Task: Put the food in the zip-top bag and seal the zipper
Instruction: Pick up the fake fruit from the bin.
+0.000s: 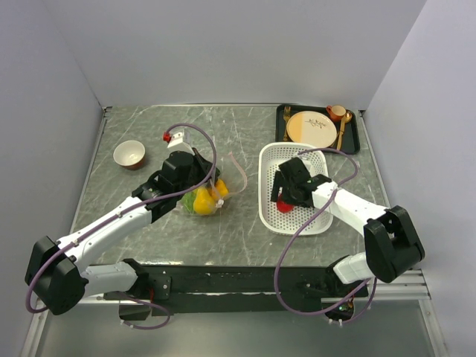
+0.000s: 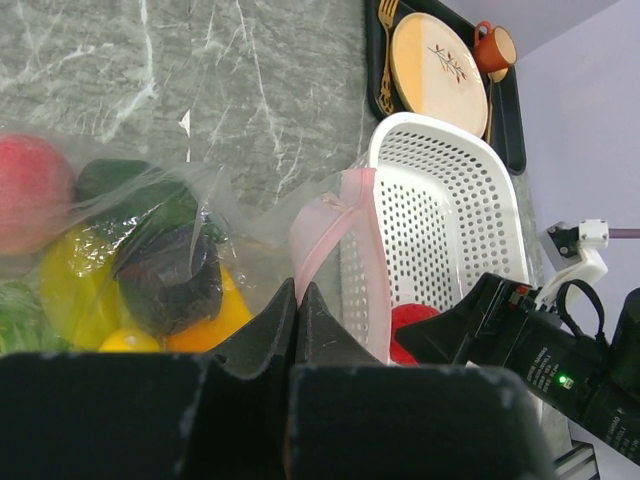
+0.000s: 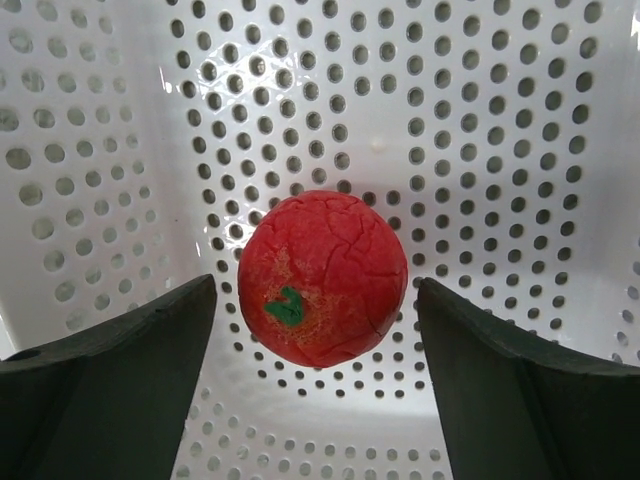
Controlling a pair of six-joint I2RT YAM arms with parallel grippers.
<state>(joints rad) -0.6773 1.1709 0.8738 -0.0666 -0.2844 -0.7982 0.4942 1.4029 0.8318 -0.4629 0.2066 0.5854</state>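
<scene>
Red tomato [image 3: 322, 278], centre-frame in the basket [image 3: 500, 120], between wide jaws of the right gripper [image 3: 315, 290], to be closed next; left gripper [image 2: 298, 300] pinches the bag [image 2: 215, 205].

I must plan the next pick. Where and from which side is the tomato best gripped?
Grip the tomato across its round middle, coming from above: it lies alone on the basket floor, and the open right end effector straddles it.

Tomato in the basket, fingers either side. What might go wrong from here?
The round tomato may roll away as the open right gripper closes on the smooth basket floor. The zip-top bag mouth looks narrow where the left gripper pinches it, zipper folded, so the drop may miss.
</scene>
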